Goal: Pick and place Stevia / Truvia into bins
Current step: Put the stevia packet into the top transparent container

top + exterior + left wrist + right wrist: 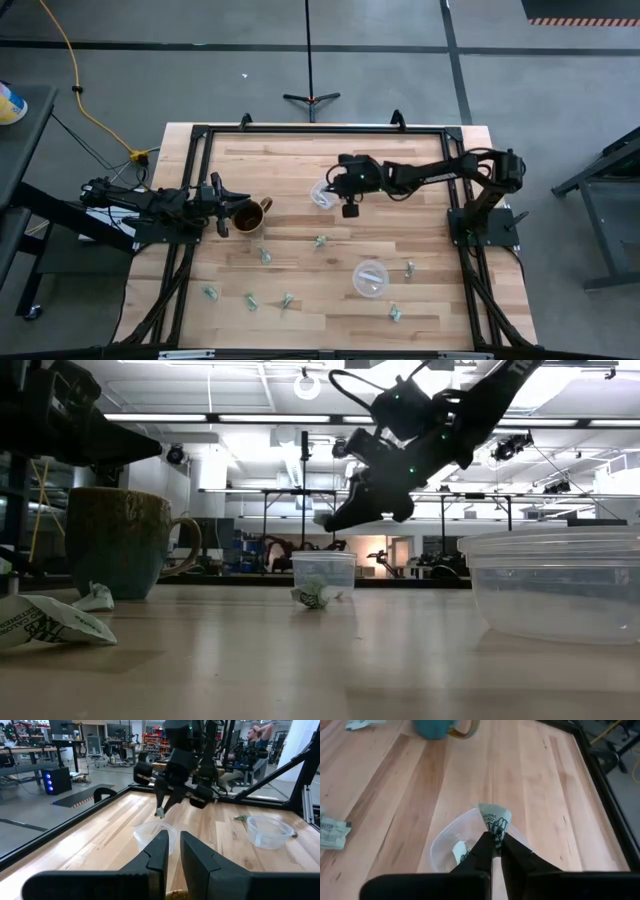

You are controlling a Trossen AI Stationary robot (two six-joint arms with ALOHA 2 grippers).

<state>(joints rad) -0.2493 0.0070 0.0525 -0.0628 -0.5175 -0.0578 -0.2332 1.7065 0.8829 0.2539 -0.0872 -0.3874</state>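
We have the right gripper up in the air over the far cup, its fingers pinched tight on a green-and-white sweetener packet that fans out just past the fingertips. Straight below that packet sits the cup's open mouth, and we can see one more packet already lying inside it. From table level we catch the same gripper angled downward, hanging just above the cup, with a crumpled packet resting on the wood right at the cup's base. From overhead, the right gripper reaches toward the left arm's side, and beyond it, near the left gripper, stands the brown-gold mug. The left gripper waits at the table edge just beside that mug, fingers close together with a narrow gap showing in its own wrist view, gripping nothing. The second cup sits well back toward the near edge from the working hand, and loose packets lie scattered across the table between and around both cups, several of them near that nearer cup.
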